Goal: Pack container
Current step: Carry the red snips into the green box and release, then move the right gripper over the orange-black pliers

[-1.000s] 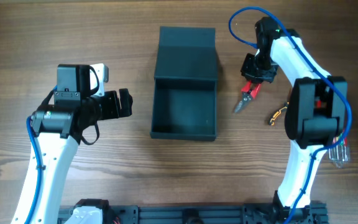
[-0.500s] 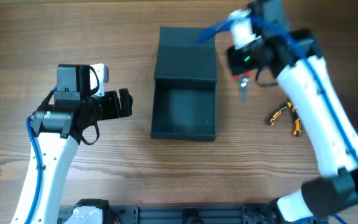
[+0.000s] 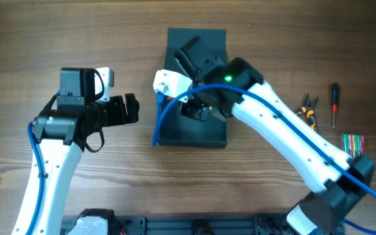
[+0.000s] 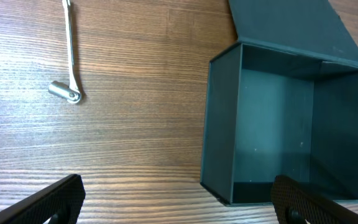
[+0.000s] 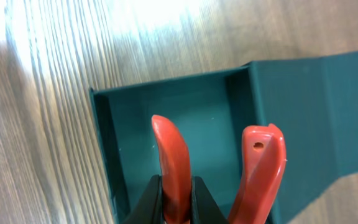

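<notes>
- We count one container (image 3: 194,138) at the table (image 3: 109,39) centre, lid flap open.
- The right gripper (image 5: 174,202) clamps one pair of red-handled pliers (image 5: 168,149) above it.
- The left gripper (image 3: 133,108) stands open beside it.

one box (image 4: 219,124). two robot arms: a left arm (image 3: 44,176) and a right arm (image 3: 286,138). two pliers: red pliers (image 5: 169,155) and orange pliers (image 3: 307,108) at the right of the top view. one screwdriver (image 3: 334,104) just beside the orange pliers. one metal wrench (image 4: 72,50) at the upper left of the left wrist view. one bunch of little green and red sticks (image 3: 352,142) at the far right, too small to count.
</notes>
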### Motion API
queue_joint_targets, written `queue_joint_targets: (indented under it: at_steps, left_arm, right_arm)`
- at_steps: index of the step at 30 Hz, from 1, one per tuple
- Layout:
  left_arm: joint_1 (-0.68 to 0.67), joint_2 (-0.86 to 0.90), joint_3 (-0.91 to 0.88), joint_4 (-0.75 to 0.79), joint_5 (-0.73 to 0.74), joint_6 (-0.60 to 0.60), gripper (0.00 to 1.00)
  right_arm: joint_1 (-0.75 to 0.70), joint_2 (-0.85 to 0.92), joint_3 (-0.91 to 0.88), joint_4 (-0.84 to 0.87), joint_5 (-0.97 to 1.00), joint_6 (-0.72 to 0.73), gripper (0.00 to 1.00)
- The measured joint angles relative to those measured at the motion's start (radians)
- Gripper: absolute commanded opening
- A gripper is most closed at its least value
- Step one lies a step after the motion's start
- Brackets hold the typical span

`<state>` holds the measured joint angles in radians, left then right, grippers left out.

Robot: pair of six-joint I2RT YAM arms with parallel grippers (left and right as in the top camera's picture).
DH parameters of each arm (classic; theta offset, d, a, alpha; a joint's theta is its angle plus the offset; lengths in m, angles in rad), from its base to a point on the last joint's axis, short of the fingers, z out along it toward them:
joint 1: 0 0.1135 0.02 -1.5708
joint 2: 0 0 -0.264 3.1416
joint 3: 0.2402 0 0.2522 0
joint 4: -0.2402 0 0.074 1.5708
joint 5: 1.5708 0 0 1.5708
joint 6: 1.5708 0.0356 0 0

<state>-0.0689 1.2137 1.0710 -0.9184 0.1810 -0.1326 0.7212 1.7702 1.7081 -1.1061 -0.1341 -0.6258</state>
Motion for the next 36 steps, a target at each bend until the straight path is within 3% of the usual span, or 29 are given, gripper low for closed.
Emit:
queue_joint_targets:
  at_steps: [6,14,22,35,36]
  left_arm:
    - [0.0,0.0,0.0,-0.014,-0.016,0.033,1.0]
    - [0.064,0.0,0.0,-0.059,-0.155,0.07,1.0]
    - [0.248,0.0,0.0,-0.068,-0.192,0.102,1.0]
    - [0.263,0.0,0.0,-0.069,-0.192,0.113,1.0]
    - [0.263,0.0,0.0,-0.069,-0.192,0.113,1.0]
  right_arm:
    - [-0.001,0.12,0.0,0.012,-0.005,-0.016,0.04]
    - [-0.001,0.221,-0.004,0.029,-0.005,-0.058,0.04]
    - [-0.018,0.225,-0.014,0.085,-0.008,-0.108,0.04]
    - [-0.068,0.225,-0.201,0.217,-0.056,-0.244,0.05]
    - [-0.068,0.225,-0.214,0.224,-0.058,-0.247,0.11]
